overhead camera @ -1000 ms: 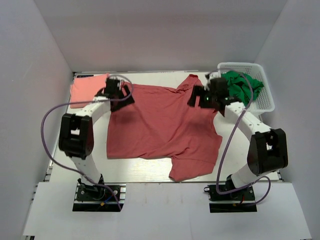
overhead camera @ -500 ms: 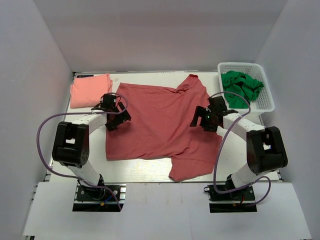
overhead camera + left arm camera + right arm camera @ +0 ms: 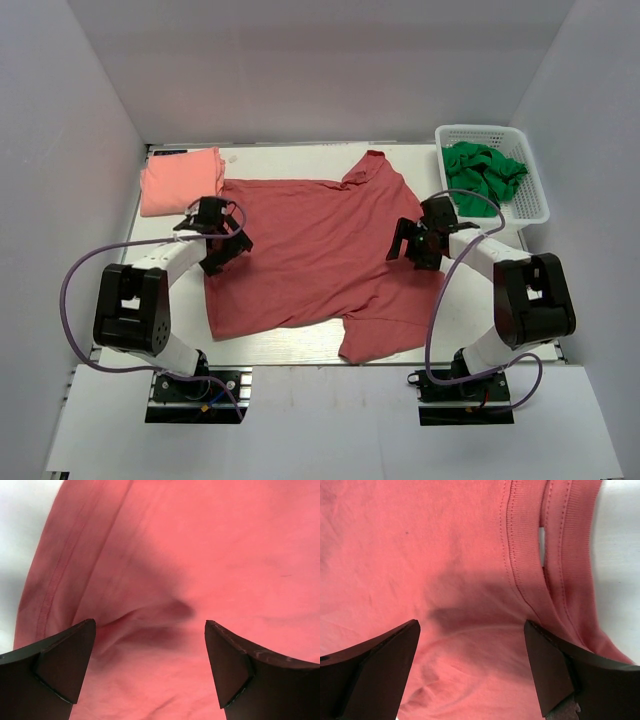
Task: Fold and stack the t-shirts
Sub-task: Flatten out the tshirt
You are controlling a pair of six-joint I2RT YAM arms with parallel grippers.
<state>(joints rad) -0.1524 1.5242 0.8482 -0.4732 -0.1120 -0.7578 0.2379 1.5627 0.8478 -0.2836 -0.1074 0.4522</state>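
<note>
Brick-red t-shirt [image 3: 310, 250], laid out flat. Left gripper [image 3: 150, 622] and right gripper [image 3: 470, 625] above its side edges, fingers spread wide, clasped nothing. Salmon-pink t-shirt [image 3: 180, 180] folded far-left of it; basket [image 3: 540, 195] far-right.

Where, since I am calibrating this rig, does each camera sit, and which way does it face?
Top external: fixed above and behind the arm bases, looking down on the table; both arms, the left gripper and the right gripper show.
Left wrist: on the left arm, facing down at the brick-red t-shirt near its edge; its open fingers show.
Right wrist: on the right arm, facing down at a stitched hem of that shirt; its open fingers show.
Shared: all three see the brick-red t-shirt.
</note>
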